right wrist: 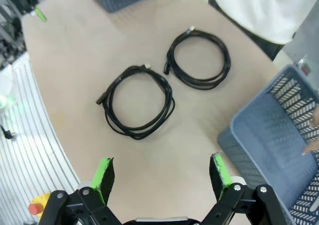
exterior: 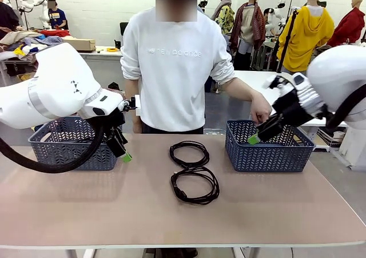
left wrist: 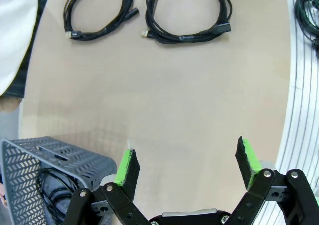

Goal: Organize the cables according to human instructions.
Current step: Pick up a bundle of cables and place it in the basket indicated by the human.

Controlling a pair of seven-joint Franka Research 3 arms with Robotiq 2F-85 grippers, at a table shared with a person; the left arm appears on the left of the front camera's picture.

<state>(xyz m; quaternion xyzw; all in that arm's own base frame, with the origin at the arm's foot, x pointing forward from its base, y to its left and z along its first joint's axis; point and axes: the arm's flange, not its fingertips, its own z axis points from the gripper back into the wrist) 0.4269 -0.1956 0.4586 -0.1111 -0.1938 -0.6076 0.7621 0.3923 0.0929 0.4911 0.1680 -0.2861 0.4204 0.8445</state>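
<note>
Front view: a person [exterior: 174, 69] stands at the far side of the table [exterior: 114, 212]. Two black cables lie mid-table, the far coil [exterior: 189, 154] just beyond the near coil [exterior: 195, 185], the two almost touching. The left basket [exterior: 63, 149] stands at the far left and the right basket [exterior: 269, 155] at the far right. The person's hand [exterior: 261, 110] reaches down over the right basket's far rim. The left gripper [exterior: 124, 155] hangs by the left basket's right end, and the right gripper [exterior: 254, 138] hangs over the right basket's left rim.

Left wrist view: the left gripper [left wrist: 187, 162] has its jaws spread wide with nothing between them, over bare table. The far coil [left wrist: 94, 34] and near coil [left wrist: 184, 37] lie side by side well beyond it. A third cord [left wrist: 52, 182] lies inside the left basket [left wrist: 30, 160].

Right wrist view: the right gripper [right wrist: 162, 177] also has its jaws spread and empty. The near coil [right wrist: 135, 134] and far coil [right wrist: 199, 84] lie ahead on the table. The right basket [right wrist: 254, 135] is at the right, with the person's fingertips over it.
</note>
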